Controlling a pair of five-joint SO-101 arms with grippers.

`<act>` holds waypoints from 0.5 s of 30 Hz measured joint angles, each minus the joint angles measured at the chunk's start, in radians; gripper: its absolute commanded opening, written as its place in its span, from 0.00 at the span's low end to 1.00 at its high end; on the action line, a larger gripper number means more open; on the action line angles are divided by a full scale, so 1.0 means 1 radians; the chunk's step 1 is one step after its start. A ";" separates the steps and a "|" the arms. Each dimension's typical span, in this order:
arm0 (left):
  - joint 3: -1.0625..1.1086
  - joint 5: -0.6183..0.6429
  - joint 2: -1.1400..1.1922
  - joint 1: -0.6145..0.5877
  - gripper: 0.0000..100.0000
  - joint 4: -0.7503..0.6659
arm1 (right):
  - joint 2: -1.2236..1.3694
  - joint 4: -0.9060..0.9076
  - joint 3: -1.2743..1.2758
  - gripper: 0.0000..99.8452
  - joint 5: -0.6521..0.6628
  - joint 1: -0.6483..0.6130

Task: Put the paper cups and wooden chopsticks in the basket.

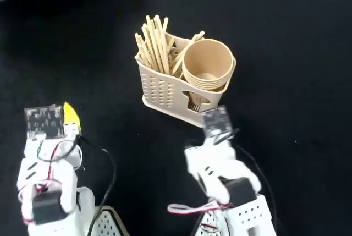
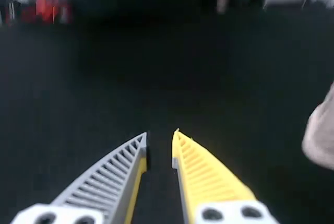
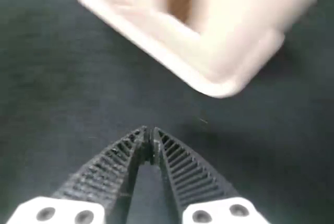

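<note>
At twelve o'clock from the right hand [image 3: 151, 132], pressed together and empty, the basket [image 1: 165, 90] is found close by on the desk [image 1: 297, 82], paper cups [image 1: 208, 62] and leaning wooden chopsticks [image 1: 155, 40] already held inside, while the left hand [image 2: 159, 140], slightly spread, is set farther off at the basket's eight o'clock.

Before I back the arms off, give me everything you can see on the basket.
The basket is a cream, plastic-looking rectangular caddy with rounded corners, rows of small slots in its walls and a larger cut-out on the near side. It stands upright on the black table. Wooden chopsticks lean bundled in one end; a stack of paper cups sits in the other. The shut right gripper is close to its near bottom edge, not touching.
</note>
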 measured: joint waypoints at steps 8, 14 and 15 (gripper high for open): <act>0.295 0.000 -0.002 -0.084 0.09 0.012 | 0.000 0.092 0.000 0.01 0.000 0.169; 0.298 0.002 0.005 -0.146 0.09 0.049 | 0.000 0.095 0.000 0.01 0.000 0.173; 0.298 0.000 0.005 -0.147 0.09 0.049 | 0.000 0.095 0.000 0.01 0.000 0.173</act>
